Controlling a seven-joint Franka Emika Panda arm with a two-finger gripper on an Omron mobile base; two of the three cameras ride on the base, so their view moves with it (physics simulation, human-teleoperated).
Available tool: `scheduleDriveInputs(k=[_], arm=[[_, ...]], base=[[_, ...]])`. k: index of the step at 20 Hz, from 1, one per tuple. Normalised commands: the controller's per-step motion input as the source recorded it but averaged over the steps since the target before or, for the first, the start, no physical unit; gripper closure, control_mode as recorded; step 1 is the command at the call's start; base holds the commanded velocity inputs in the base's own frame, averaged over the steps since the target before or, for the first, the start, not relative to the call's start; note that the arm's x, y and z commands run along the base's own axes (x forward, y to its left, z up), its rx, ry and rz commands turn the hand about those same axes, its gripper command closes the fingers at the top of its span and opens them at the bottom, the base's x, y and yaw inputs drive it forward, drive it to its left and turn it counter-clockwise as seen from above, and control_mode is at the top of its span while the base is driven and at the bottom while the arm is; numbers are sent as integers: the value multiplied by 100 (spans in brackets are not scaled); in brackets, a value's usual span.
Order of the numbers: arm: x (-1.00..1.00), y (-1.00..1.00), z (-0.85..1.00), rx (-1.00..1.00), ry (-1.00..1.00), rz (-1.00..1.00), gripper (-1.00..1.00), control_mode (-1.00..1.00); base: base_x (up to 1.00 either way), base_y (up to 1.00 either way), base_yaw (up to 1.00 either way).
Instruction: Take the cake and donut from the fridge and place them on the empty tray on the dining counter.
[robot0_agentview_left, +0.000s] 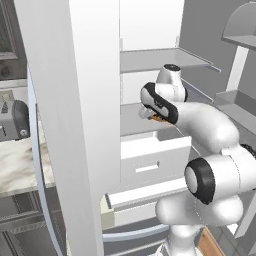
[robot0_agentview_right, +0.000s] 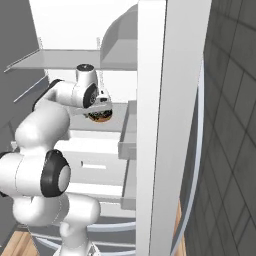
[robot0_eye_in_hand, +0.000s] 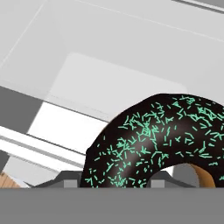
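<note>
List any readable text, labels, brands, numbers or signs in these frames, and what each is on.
None readable.
Fridge door and white interior: plain, no lettering.
Donut at the tool: only teal sprinkles on dark icing, no print.
Arm casing: blank white and black.
Dark appliance on the left counter: no legible marking, too blurred to tell.

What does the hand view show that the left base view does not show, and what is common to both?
Hand view: the donut close up, dark with green sprinkles, against white fridge shelves. Left base view: the arm reaching over a white drawer, and a marbled counter at the left. Both show the white interior of the fridge.
</note>
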Motion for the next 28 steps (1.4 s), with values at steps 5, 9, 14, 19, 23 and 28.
scheduleDriveInputs(k=[5, 9, 14, 19, 23, 28], arm=[[-100, 10, 65, 0, 0, 0, 100, -100], [-100, 0, 36, 0, 0, -1, 100, -100], [-100, 1, 35, -2, 1, 0, 100, -100], [-74, 0, 3, -6, 7, 0, 100, -100], [-7, 0, -4, -1, 5, 0, 100, -100], [-21, 0, -2, 0, 1, 0, 100, 100]], base=[[0, 0, 0], [0, 0, 0], [0, 0, 0], [0, 0, 0], [0, 0, 0], [-60, -17, -2]])
